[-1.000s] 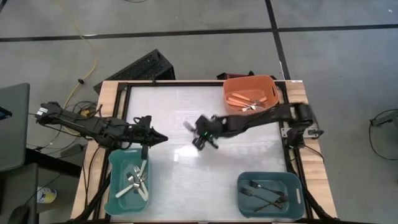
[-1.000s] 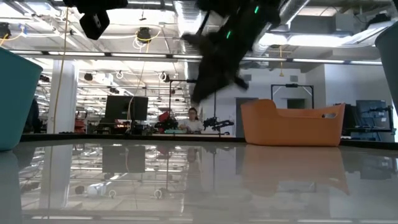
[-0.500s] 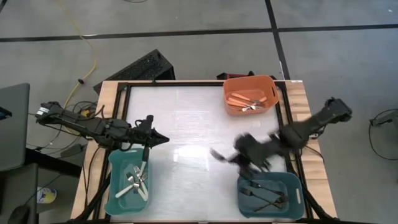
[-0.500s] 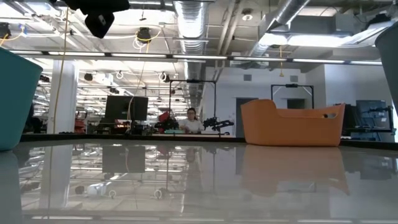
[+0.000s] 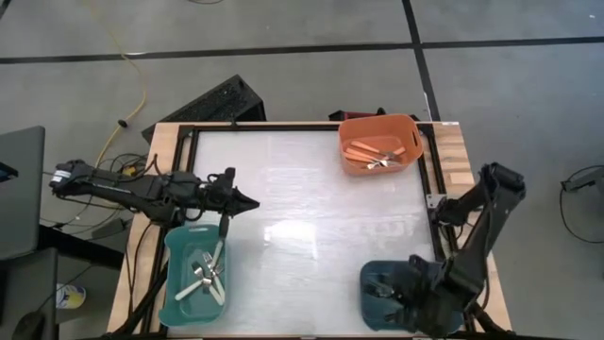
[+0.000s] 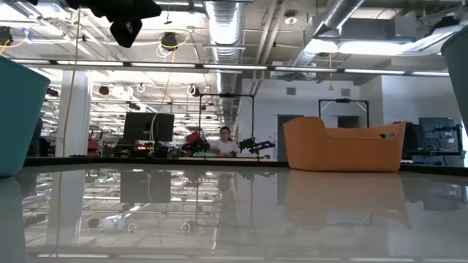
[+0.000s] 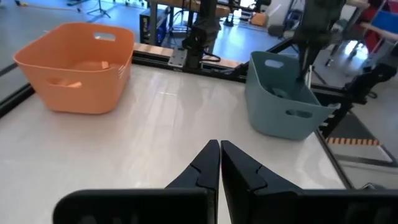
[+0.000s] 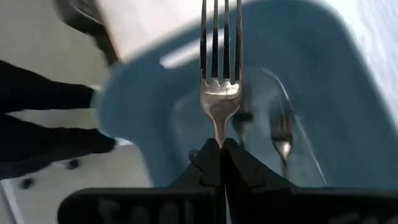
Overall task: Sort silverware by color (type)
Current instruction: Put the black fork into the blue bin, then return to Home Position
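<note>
The right gripper (image 8: 221,144) hangs over the dark blue bin (image 5: 373,280) at the near right corner of the white surface (image 5: 302,203), its arm folded down over the bin in the high view. Its jaws are closed on the neck of a fork (image 8: 220,93), whose metal tines point out ahead of the fingers; the handle is hidden between them, so its colour cannot be told. The fork is held above the inside of the bin, where two more metal heads of cutlery (image 8: 281,140) lie on the bottom.

The left gripper (image 5: 247,203) waits above the left side of the surface, just beyond the far edge of the teal bin (image 5: 176,247). Its jaws are closed and hold nothing; the left wrist view shows the two dark fingers (image 7: 202,168) pressed together over the bare surface.

The teal bin sits at the near left corner and holds several white-handled pieces (image 5: 208,274) in a loose crossed pile. The orange bin (image 5: 408,126) stands at the far right and holds orange-handled pieces (image 5: 370,151) with their metal heads bunched together. No cutlery lies loose on the surface between the three bins.

In the low view, a person (image 6: 225,139) sits far back in the room behind the surface.
</note>
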`<state>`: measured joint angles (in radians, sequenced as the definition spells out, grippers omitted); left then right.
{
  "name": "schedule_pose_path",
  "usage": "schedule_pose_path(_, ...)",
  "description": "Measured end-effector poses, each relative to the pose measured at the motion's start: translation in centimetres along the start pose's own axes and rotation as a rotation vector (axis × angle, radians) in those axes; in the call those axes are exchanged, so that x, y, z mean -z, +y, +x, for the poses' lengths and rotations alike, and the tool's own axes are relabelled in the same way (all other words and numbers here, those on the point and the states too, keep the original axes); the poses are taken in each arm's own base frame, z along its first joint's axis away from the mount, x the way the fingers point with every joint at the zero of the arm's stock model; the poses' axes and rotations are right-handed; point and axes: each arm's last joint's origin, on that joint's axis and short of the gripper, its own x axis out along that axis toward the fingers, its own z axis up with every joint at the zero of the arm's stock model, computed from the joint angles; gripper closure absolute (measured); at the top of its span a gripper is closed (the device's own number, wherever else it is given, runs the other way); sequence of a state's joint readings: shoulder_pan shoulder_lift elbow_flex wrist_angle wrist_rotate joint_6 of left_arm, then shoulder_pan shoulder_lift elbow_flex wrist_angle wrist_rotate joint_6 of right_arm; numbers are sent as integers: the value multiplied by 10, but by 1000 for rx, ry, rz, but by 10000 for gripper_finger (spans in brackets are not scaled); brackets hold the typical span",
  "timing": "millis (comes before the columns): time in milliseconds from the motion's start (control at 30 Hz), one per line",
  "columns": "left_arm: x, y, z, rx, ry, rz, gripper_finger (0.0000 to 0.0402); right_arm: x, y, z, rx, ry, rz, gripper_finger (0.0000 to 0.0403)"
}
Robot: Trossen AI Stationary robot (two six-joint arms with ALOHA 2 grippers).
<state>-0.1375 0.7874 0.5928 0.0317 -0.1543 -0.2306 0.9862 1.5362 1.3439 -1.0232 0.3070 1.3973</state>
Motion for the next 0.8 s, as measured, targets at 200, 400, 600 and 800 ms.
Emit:
schedule_pose_path(200, -6, 5, 1, 26, -45, -38, 402, 21, 4, 22, 114, 53, -10, 378)
schedule_pose_path(400, -8, 9, 1, 32, -54, -46, 402, 27, 5, 39, 184, 137, -18, 364)
schedule_pose_path(600, -8, 8, 1, 51, -53, -77, 401, 23, 1, 39, 217, 197, -2, 290)
schedule_pose_path(800, -8, 8, 1, 45, -54, -68, 402, 6, -8, 17, 151, 225, 6, 217)
